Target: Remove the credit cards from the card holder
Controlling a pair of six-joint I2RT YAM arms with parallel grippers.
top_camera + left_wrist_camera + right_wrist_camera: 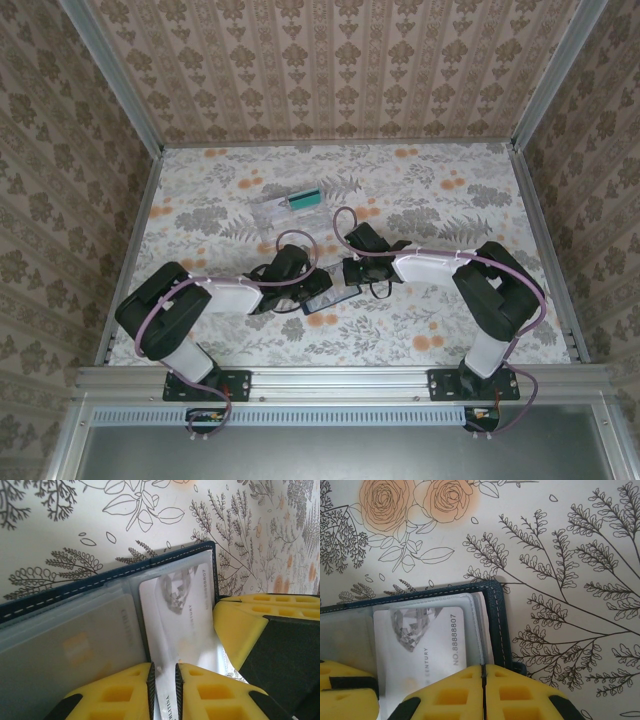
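Spreading between wallpapered walls (340,70) lies a floral tabletop (480,320) (left pincer (164,675) straddles a card (175,625), right pincer (484,685) closed).

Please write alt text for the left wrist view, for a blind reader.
The left end effector straddles the near edge of a pale card that sits partly in a clear sleeve of the open navy card holder, which lies on a leaf-printed cloth.
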